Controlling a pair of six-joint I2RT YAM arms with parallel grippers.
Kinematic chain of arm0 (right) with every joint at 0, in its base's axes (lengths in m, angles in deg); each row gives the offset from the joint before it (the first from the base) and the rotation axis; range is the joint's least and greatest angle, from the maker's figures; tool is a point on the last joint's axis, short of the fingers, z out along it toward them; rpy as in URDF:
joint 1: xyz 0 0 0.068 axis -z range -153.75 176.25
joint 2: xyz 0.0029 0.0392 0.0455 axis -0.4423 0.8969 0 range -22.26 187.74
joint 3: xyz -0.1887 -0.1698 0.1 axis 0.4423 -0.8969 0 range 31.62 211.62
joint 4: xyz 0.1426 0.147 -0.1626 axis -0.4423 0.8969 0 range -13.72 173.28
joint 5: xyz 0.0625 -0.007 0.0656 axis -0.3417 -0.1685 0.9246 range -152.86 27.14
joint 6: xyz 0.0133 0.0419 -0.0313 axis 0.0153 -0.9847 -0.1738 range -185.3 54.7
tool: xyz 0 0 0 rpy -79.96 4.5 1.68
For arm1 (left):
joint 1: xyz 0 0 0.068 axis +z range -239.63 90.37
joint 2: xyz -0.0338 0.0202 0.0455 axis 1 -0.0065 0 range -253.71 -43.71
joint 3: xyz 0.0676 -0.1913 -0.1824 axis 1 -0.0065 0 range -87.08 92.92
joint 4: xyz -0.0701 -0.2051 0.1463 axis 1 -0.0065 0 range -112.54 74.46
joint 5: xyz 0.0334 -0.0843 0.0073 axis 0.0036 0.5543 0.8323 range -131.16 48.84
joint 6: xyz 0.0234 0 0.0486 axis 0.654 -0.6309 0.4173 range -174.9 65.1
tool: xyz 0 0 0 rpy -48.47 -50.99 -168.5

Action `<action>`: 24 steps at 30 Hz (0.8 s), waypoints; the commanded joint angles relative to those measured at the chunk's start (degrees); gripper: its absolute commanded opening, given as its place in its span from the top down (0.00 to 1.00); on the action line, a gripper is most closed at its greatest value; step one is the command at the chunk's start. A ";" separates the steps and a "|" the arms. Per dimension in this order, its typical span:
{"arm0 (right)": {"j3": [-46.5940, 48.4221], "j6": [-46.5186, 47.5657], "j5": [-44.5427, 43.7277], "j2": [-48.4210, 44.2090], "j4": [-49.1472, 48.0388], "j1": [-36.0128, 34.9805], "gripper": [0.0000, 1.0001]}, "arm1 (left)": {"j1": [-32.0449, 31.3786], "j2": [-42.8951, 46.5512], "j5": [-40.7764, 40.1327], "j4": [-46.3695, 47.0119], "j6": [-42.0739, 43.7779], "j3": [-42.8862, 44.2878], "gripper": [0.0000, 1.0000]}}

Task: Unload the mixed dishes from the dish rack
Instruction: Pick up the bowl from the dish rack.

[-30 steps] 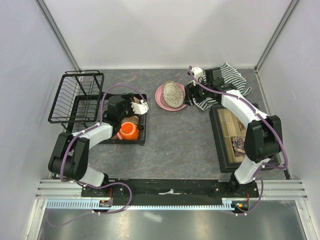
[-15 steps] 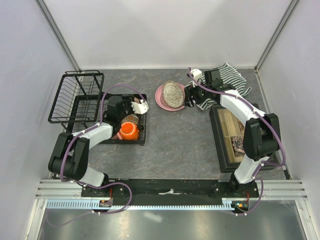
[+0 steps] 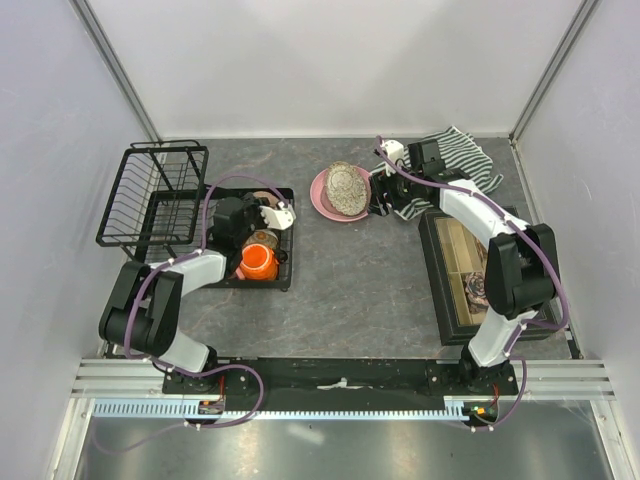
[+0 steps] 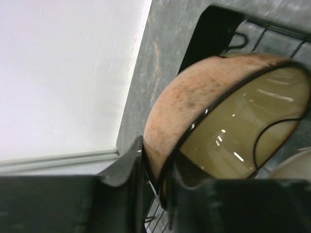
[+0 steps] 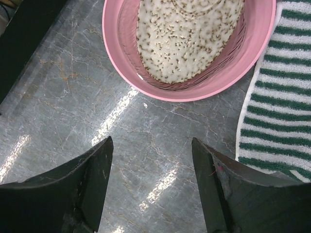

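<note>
The black wire dish rack (image 3: 150,195) stands at the far left, its taller basket section against the wall and its flat tray section (image 3: 288,238) to the right; in the tray sits an orange mug (image 3: 258,262), near the front edge; behind the mug a tan-brown bowl (image 4: 218,107) stands tilted on its edge, glossy inside facing the front; the left gripper (image 4: 156,158) is clamped on that bowl's rim, one finger outside the wall and one inside. Further right, on the grey table (image 5: 146,141), lies a pink round plate (image 5: 194,90); a speckled oval dish (image 5: 189,34) rests inside it. The right gripper (image 5: 150,179) hovers just beside the plate, jaws spread wide with nothing between them; a green-striped towel (image 5: 277,97) touches the plate's right side. At the far right a dark compartmented box (image 3: 433,275) holds items too small to tell.
</note>
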 commanded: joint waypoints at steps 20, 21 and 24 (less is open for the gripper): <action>-0.23 0.52 1.14 1.58 -1.33 1.18 0.28 | -1.20 -3.19 -4.85 27.22 -4.10 -7.00 0.98; -0.15 0.52 1.14 1.84 -1.33 1.18 0.28 | -1.20 -4.06 -5.46 29.25 -3.75 -7.44 0.98; -0.06 0.52 1.14 2.37 -1.25 1.35 0.28 | -1.29 -6.17 -6.96 36.64 -2.78 -8.67 0.98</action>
